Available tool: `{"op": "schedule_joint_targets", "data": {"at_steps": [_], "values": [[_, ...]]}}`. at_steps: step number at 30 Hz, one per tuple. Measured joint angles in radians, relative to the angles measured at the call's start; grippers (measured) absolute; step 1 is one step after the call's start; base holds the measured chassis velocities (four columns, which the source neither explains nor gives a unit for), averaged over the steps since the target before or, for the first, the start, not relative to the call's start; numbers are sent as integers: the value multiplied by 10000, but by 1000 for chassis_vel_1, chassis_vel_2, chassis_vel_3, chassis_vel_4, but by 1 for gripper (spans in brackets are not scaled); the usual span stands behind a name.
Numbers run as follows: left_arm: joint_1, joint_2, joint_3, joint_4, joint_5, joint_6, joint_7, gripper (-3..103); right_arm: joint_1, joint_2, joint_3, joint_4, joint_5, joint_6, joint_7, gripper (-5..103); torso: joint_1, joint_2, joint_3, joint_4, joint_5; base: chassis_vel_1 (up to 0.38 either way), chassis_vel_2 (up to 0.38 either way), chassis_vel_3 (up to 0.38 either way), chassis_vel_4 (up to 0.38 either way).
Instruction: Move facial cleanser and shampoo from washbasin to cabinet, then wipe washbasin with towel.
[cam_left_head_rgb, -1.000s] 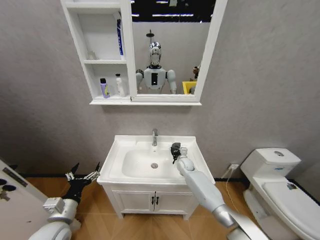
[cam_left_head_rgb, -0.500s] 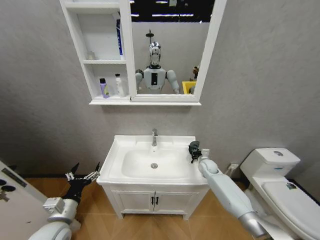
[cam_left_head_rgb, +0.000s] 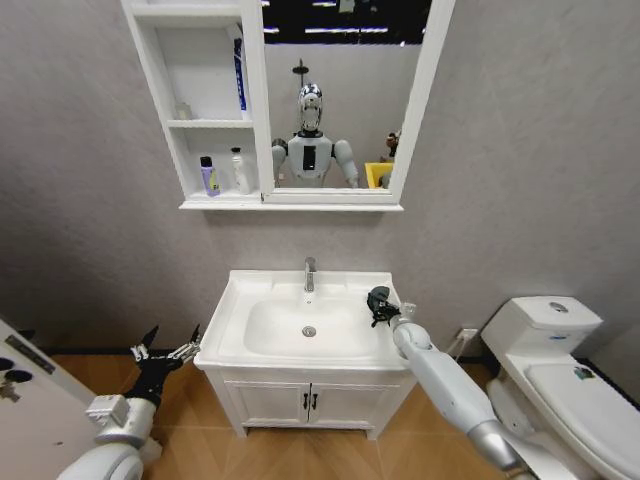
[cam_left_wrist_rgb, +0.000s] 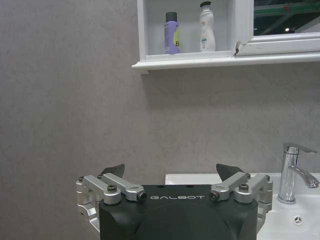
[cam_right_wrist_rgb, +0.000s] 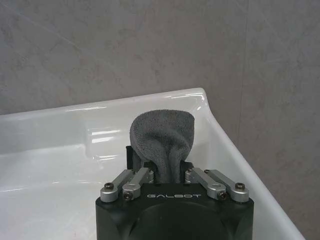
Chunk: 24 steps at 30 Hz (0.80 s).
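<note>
Wiping is ending: right hand (cam_left_head_rgb: 379, 303), starting to let go of the towel (cam_right_wrist_rgb: 162, 137), presses the washbasin's (cam_left_head_rgb: 235, 300) right rim.

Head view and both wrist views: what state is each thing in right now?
Right gripper: opening around the towel, over the washbasin's right rim.
Towel: bunched, being released.
Left gripper: open, low beside the washbasin.
Washbasin: nothing standing on its rim.
Cabinet: doorless; purple bottle and white bottle upright in lowest compartment.
</note>
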Motion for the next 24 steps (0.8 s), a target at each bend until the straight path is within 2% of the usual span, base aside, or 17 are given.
{"op": "schedule_joint_targets", "data": {"at_steps": [1,2,4,5,8,10,11,12,13,15,16,18,19,21,22,24], "values": [[0,0,0,0,0,0,0,100,-69,-26,44,33,-350,154,-65,30,0,0,0,0,-1,0,0,0,0],[0,0,0,0,0,0,0,100,-69,-26,44,33,-350,154,-65,30,0,0,0,0,-1,0,0,0,0],[0,0,0,0,0,0,0,100,-158,-99,96,120,-595,325,-184,40,0,0,0,-1,-1,0,0,0,0],[0,0,0,0,0,0,0,100,-158,-99,96,120,-595,325,-184,40,0,0,0,-1,-1,0,0,0,0],[0,0,0,0,0,0,-1,100,-344,-134,270,348,-837,602,-345,57,0,0,0,0,-1,0,0,0,0],[0,0,0,0,0,0,0,100,-403,-135,329,411,-906,646,-370,57,0,0,0,-1,-2,0,0,0,0],[0,0,0,0,0,0,-1,100,-494,-135,415,490,-980,719,-390,62,-1,0,0,-1,-1,0,0,0,0],[0,0,0,0,0,0,-1,100,-494,-135,415,490,-980,719,-390,62,-1,0,0,-1,-1,0,0,0,0],[0,0,0,0,0,0,0,100,-560,-131,497,528,-1011,761,-395,73,0,0,0,-1,0,0,0,0,0],[0,0,0,0,0,0,0,100,-600,-110,571,546,-1056,809,-395,73,-1,0,0,-1,-1,0,0,0,0],[0,0,0,0,0,0,0,100,-681,-70,708,611,-1173,894,-377,78,0,0,0,0,-1,0,0,0,0],[0,0,0,0,0,0,0,100,-893,-51,940,922,-1560,1025,-256,89,1,0,0,1,-1,0,0,0,0],[0,0,0,0,0,0,0,100,-893,-51,940,922,-1560,1025,-256,89,1,0,0,1,-1,0,0,0,0],[0,0,1,0,0,0,4,100,-1479,-142,1285,1796,-2294,1384,37,97,1,-1,0,2,0,0,0,0,0],[0,0,1,0,0,0,4,100,-1479,-142,1285,1796,-2294,1384,37,97,1,-1,0,2,0,0,0,0,0],[0,0,1,0,0,0,2,100,-2398,-326,1708,2898,-3083,1512,544,100,0,0,-1,2,-3,0,0,0,0]]}}
